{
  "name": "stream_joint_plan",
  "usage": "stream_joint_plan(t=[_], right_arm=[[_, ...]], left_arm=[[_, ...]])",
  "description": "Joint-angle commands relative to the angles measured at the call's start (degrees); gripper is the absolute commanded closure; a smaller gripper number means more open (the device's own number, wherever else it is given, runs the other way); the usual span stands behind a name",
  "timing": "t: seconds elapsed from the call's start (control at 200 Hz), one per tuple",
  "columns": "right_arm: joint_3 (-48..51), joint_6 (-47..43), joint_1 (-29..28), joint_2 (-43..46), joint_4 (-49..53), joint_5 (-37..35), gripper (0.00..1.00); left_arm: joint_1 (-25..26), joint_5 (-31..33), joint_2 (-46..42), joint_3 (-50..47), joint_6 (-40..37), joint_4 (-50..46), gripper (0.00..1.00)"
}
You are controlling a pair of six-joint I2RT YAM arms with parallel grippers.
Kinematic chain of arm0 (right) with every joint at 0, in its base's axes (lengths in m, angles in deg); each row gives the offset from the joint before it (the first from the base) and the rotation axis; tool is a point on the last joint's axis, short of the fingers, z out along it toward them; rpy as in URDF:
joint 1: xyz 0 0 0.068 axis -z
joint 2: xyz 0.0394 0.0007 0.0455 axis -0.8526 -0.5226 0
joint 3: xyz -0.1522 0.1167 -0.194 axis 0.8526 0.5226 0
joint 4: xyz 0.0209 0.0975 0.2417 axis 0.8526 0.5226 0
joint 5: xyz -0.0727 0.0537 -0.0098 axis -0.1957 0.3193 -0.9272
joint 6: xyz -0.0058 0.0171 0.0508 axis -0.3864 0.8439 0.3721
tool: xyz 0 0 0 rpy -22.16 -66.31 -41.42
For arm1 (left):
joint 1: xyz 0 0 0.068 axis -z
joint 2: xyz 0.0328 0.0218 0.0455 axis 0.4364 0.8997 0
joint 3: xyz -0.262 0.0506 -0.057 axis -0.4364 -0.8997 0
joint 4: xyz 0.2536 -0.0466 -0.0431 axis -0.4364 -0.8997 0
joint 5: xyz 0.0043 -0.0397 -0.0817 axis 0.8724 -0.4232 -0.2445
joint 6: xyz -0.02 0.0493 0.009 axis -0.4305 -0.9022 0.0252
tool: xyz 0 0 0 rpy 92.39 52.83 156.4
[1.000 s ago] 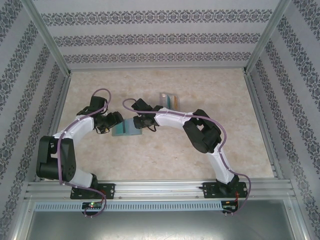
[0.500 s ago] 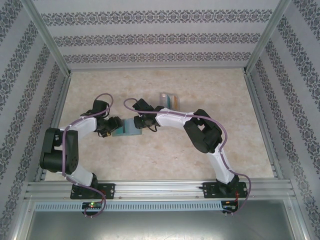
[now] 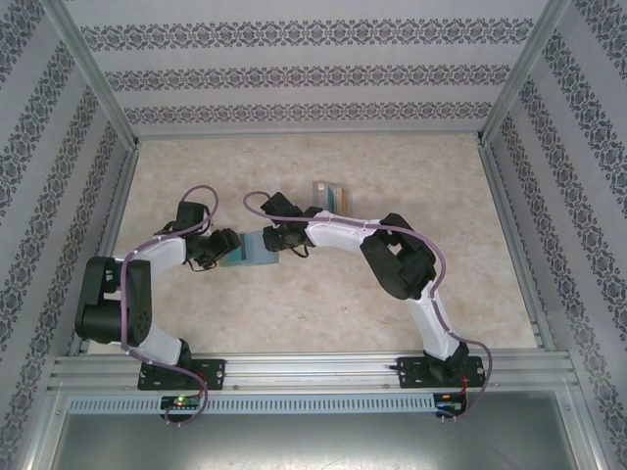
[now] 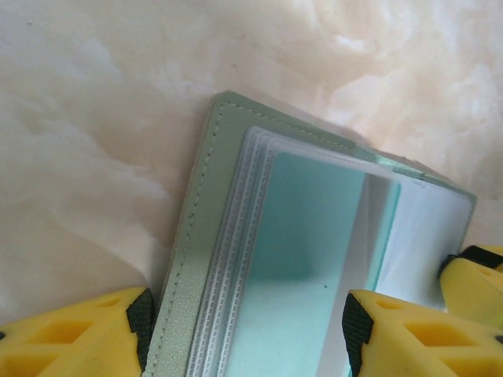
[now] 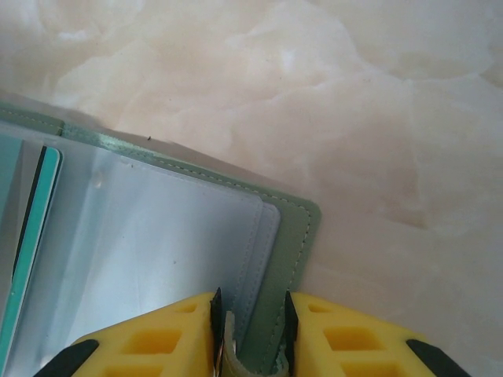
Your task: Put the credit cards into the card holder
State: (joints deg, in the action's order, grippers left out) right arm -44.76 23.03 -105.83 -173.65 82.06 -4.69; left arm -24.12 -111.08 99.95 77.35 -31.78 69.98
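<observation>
The grey-green card holder (image 3: 247, 251) lies open on the table between both grippers. My right gripper (image 3: 270, 239) is shut on its right cover edge (image 5: 295, 236) and the small tab, pinched between the pads (image 5: 250, 322). My left gripper (image 3: 226, 246) is open, and its jaws straddle the left half of the holder (image 4: 245, 322). One pad touches the stitched cover edge (image 4: 200, 228), the other stands over the clear sleeves. A teal credit card (image 4: 314, 259) sits inside a sleeve, its edge (image 5: 35, 236) showing in the right wrist view. More credit cards (image 3: 333, 195), teal and orange, lie behind the right arm.
The marble-patterned table (image 3: 323, 304) is walled by patterned panels and metal rails (image 3: 509, 215). The right arm's elbow (image 3: 397, 259) arches over the middle right. Bare surface spreads in front of the holder and to the far left.
My left gripper has narrowed its jaws and shifted slightly nearer around the holder's left half, its elbow dropping. The right gripper keeps its hold in place.
</observation>
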Motion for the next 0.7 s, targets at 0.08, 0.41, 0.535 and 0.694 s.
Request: stream_joint_plan(t=[0.08,0.41,0.535,0.694], right_arm=[[1.29,0.93,-0.16,0.70,0.80,1.71,0.73],[4.06,2.87,1.29,0.91,-4.11,5.40,0.75],[5.22,3.62,1.96,1.30,-5.92,6.86,0.75],[6.74,4.63,2.73,2.06,-8.34,8.91,0.75]], left_arm=[[0.95,-7.61,-4.60,-0.41,-0.08,8.60,0.33],[1.08,-13.41,-6.08,-1.06,1.95,14.97,0.29],[1.73,-15.63,-2.78,-0.68,2.17,17.36,0.28],[3.10,-18.12,0.07,-0.63,5.01,22.84,0.28]])
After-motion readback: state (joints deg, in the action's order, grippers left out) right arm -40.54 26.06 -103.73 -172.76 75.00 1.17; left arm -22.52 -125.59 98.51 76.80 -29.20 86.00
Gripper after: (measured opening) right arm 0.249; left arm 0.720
